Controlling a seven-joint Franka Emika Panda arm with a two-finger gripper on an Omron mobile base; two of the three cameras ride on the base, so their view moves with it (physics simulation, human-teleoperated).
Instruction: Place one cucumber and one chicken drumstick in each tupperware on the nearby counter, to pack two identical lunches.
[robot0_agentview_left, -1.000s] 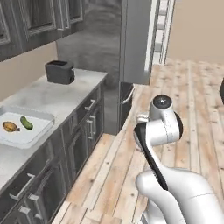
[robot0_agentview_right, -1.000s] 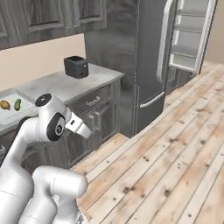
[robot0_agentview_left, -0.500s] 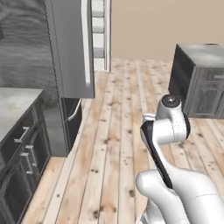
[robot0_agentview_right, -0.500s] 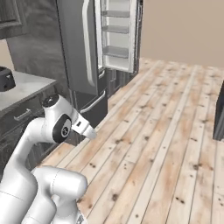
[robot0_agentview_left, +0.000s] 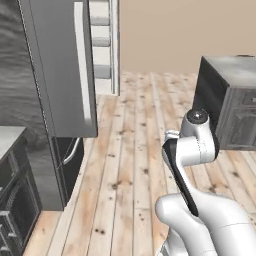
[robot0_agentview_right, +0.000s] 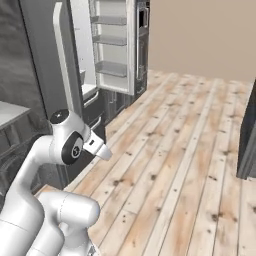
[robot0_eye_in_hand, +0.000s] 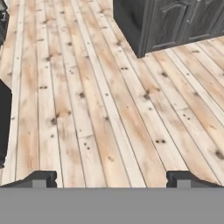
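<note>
Neither tupperware is in view, and no cucumber or chicken drumstick shows. A corner of the counter (robot0_agentview_left: 7, 137) with its pale marbled top sits at the far left over dark cabinets; the same corner of the counter (robot0_agentview_right: 9, 111) appears in the right base view. The arm is folded close to the base, holding my gripper (robot0_eye_in_hand: 113, 179) above bare wooden floor. It is open, its two dark fingertips (robot0_eye_in_hand: 43, 178) far apart with nothing between them. The white hand (robot0_agentview_right: 98, 148) points forward and down.
A tall grey fridge (robot0_agentview_left: 57, 65) stands ahead on the left, its door (robot0_agentview_right: 116, 45) swung open to show inner shelves. A dark cabinet block (robot0_agentview_left: 231, 102) with a pale top stands on the right, near the gripper's line of sight (robot0_eye_in_hand: 168, 22). Wooden floor (robot0_agentview_right: 170, 165) stretches between them.
The whole picture has swung: the base has turned away from the counter, so the toaster and the tray with food have left the view. The arm keeps its folded pose.
</note>
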